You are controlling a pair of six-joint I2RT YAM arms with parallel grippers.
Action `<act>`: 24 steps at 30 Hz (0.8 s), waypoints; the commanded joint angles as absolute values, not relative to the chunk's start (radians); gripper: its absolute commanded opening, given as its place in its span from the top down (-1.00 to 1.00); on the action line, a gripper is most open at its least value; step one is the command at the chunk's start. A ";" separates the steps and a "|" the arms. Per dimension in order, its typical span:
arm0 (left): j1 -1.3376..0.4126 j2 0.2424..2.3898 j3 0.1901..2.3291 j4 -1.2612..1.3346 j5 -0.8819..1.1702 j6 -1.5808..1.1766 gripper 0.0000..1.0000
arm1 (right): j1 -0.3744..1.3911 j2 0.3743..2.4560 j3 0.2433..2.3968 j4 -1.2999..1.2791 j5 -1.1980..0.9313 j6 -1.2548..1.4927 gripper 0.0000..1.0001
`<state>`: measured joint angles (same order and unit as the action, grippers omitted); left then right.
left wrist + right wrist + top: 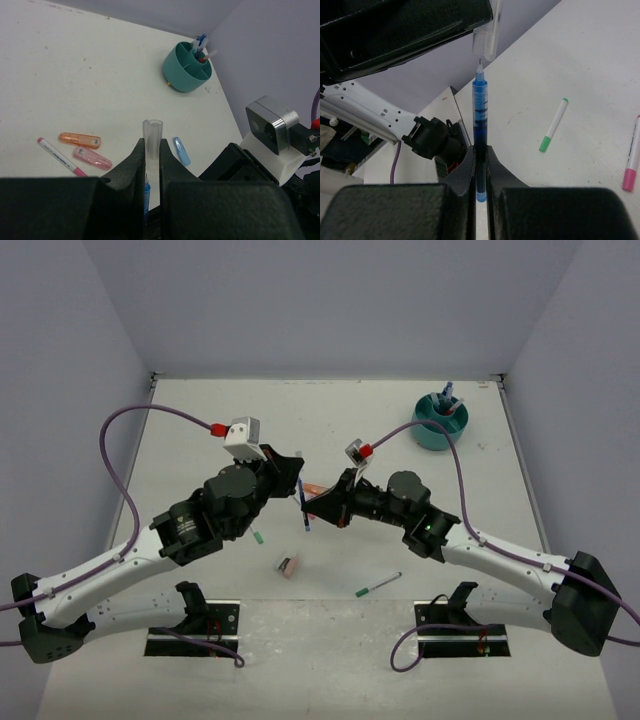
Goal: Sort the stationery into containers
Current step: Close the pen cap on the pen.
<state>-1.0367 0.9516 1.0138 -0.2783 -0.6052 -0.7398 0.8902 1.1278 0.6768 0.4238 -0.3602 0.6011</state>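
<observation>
stationery [447, 396] is held upright in the teal organizer [441, 426] at two o'clock. a clear cap [152, 132] is pinched by the left gripper [152, 151], a blue pen [479, 107] by the right gripper [480, 159].

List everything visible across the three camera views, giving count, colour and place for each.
round teal plastic desk organizer: one, teal, far right table corner, pens inside
slim blue pen: one, blue, upright in right gripper
clear plastic pen cap: one, transparent, in left gripper, just above pen tip
white marker with green cap: two, table, one near edge, one beneath left arm
white marker with pink cap: one, table, beside pink highlighter
orange highlighter: one, on table
pink highlighter: one, beside the orange one
light-blue highlighter: one, on table
pink eraser: one, table, near middle
white table: one
left gripper: black, shut on cap
right gripper: black, shut on pen
</observation>
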 commanded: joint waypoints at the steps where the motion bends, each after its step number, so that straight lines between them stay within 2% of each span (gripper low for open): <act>1: -1.040 0.953 0.997 -0.219 -0.606 -0.717 1.00 | 0.895 1.127 0.729 0.420 -0.301 0.589 1.00; 24: -1.038 0.947 0.978 -0.217 -0.628 -0.709 1.00 | 0.894 1.105 0.737 0.398 -0.282 0.588 1.00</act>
<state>-1.0367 0.9516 0.9833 -0.2576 -0.6071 -0.7362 0.8902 1.1263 0.6910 0.3805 -0.3219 0.5991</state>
